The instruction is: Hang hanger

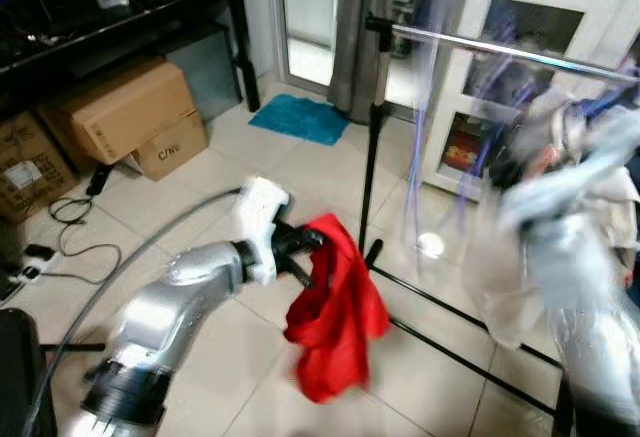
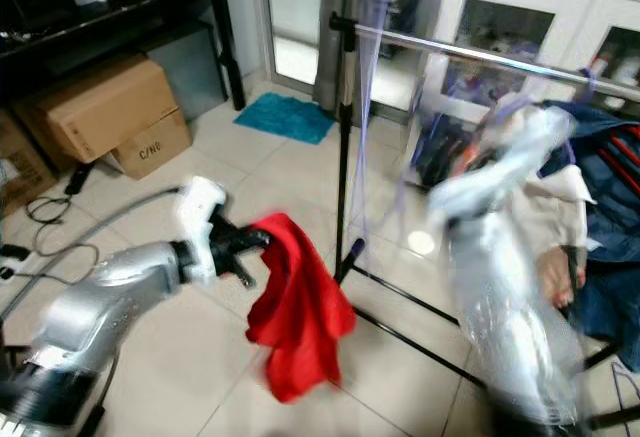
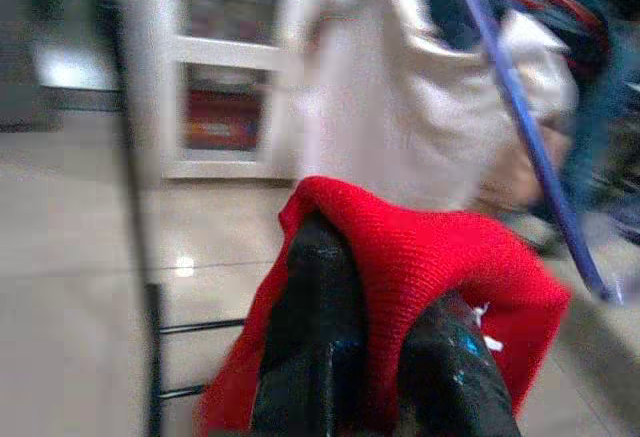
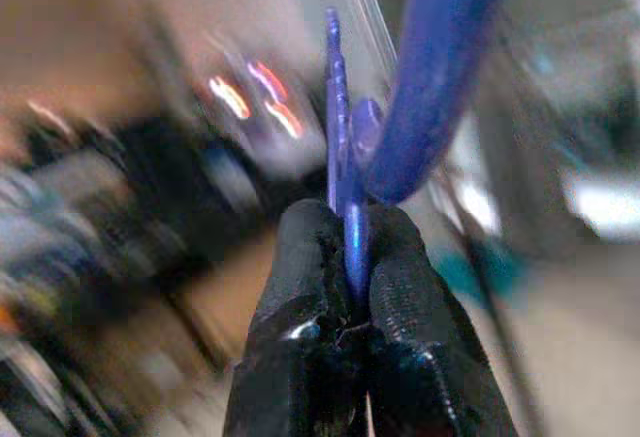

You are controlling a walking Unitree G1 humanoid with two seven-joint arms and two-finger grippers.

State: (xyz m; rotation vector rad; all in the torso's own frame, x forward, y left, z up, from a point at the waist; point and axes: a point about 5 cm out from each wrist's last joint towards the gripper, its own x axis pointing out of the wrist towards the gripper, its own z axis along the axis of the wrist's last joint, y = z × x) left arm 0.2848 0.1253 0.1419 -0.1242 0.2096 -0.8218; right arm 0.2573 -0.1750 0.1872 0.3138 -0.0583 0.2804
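Observation:
My left gripper (image 1: 308, 255) is shut on a red cloth (image 1: 336, 317), which hangs down from its fingers over the tiled floor, left of the rack's upright pole (image 1: 372, 157). In the left wrist view the red cloth (image 3: 430, 247) is bunched between the black fingers (image 3: 310, 327). My right gripper (image 4: 345, 292) is shut on a thin blue hanger (image 4: 345, 172). The right arm (image 1: 565, 247) is badly blurred, in front of the rack's metal bar (image 1: 500, 49); the hanger shows there only as faint blue streaks (image 1: 418, 127).
Garments (image 2: 600, 187) hang at the right end of the bar. The rack's black base rails (image 1: 450, 317) lie across the floor. Behind stand a white cabinet (image 1: 470, 17), cardboard boxes (image 1: 125, 107) under a black table (image 1: 150, 17), a blue mat (image 1: 300, 117) and floor cables (image 1: 70, 212).

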